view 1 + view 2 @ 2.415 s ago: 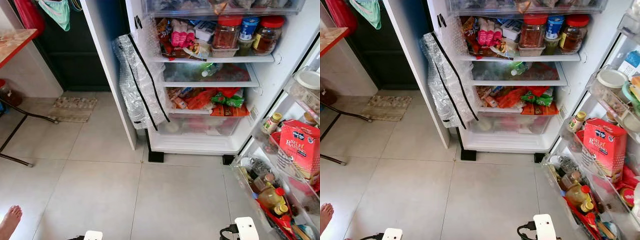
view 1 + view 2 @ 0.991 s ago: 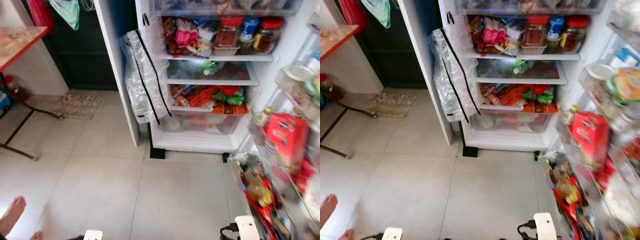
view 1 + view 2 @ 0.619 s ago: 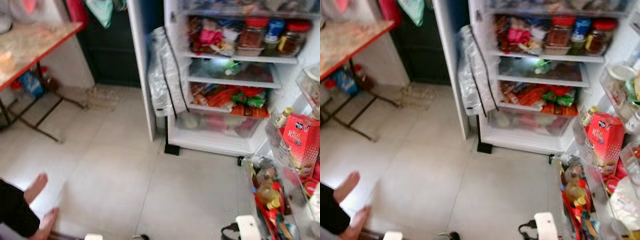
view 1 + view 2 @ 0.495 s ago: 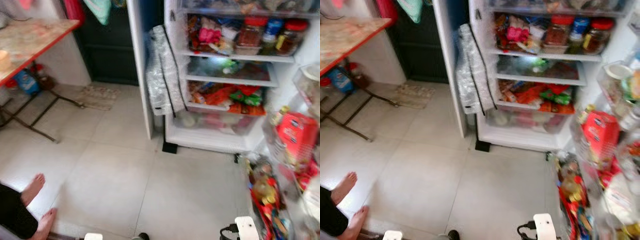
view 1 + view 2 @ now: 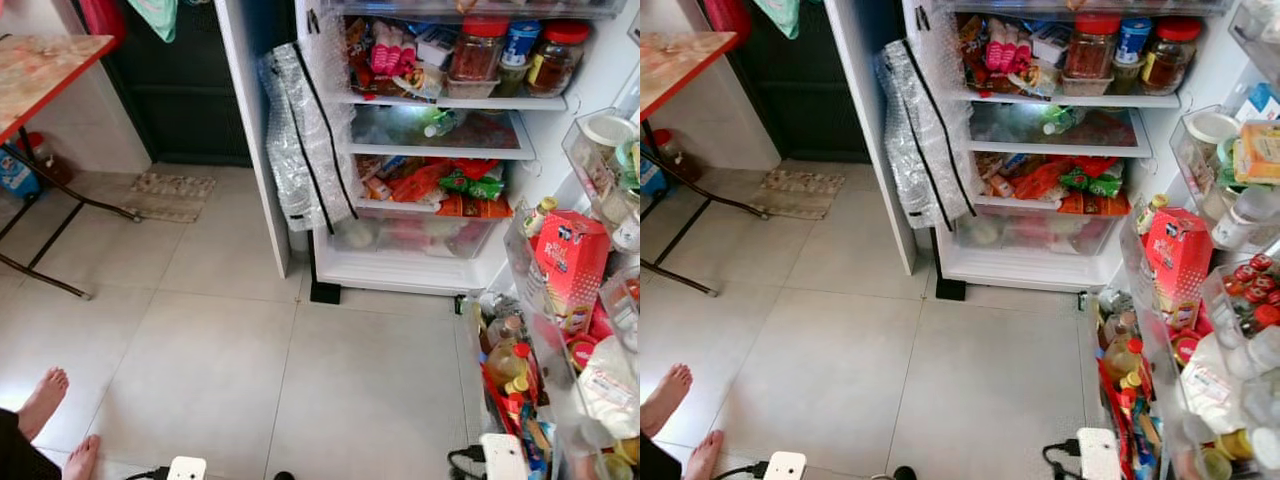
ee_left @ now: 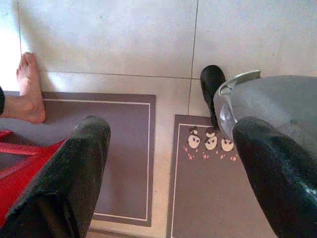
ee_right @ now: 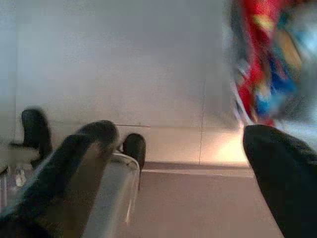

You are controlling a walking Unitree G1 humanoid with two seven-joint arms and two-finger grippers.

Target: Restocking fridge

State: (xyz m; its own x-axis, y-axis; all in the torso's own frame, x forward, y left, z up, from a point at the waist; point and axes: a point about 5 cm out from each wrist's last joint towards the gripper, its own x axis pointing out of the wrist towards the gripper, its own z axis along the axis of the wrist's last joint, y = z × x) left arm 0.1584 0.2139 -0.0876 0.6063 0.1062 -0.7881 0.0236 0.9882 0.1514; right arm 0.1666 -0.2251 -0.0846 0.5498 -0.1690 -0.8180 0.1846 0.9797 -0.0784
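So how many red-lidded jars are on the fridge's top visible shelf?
2: one red-lidded jar left of the blue-lidded container, the other jar at the shelf's right end. More may be hidden behind the packets on the left.

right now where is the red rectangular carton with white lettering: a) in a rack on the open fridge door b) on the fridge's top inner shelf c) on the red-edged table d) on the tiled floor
a: the red rectangular carton with white lettering stands upright in a clear door rack of the open fridge door, on the robot's right, above the bottles in the lowest rack.
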